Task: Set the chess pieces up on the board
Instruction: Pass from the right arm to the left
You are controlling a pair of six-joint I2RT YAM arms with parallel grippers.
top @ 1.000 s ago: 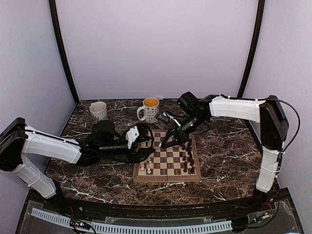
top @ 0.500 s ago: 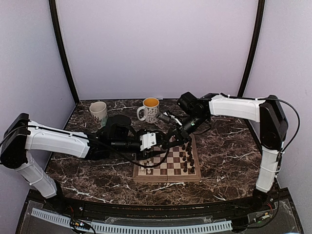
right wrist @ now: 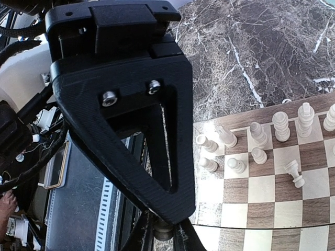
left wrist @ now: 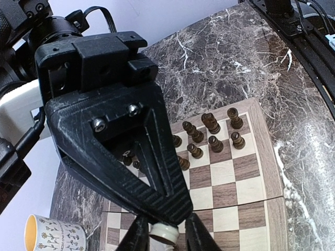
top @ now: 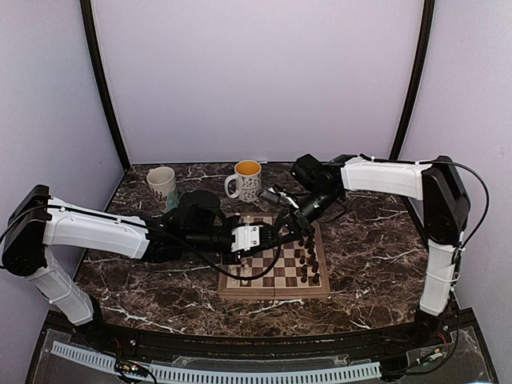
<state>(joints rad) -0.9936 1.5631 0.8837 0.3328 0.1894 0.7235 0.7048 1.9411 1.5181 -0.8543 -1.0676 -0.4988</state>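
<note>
Looking at the chess pieces from the near side, I see the dark ones (top: 306, 254) standing in two loose rows along the right side of the board (top: 272, 294). The cream-white ones (top: 239, 276) are on its left side, partly hidden from above by the left arm. The right wrist view shows them more plainly, in two uneven rows, and one of them seems to lean. The board lies flat near the middle of the counter (top: 368, 256), a dark marble with white veins.

Both arms reach in over the far half of the board, and their tips are very close to each other. The left gripper (left wrist: 165, 238) is closing around a cream-white piece (left wrist: 163, 231), with one of its fingers (left wrist: 194, 239) on each side. The checks of the board show beneath it. The right gripper (right wrist: 162, 238) is closed on the same cream-white piece (right wrist: 162, 229), of which only the top shows between the black fingertips. I cannot tell how high the piece is held above the squares.

Two mugs stand behind the board, toward the back wall. A white mug (top: 162, 182) is off to the left, well apart from the board. A patterned mug (top: 246, 181) with a yellow inside stands near the board's far left corner.
</note>
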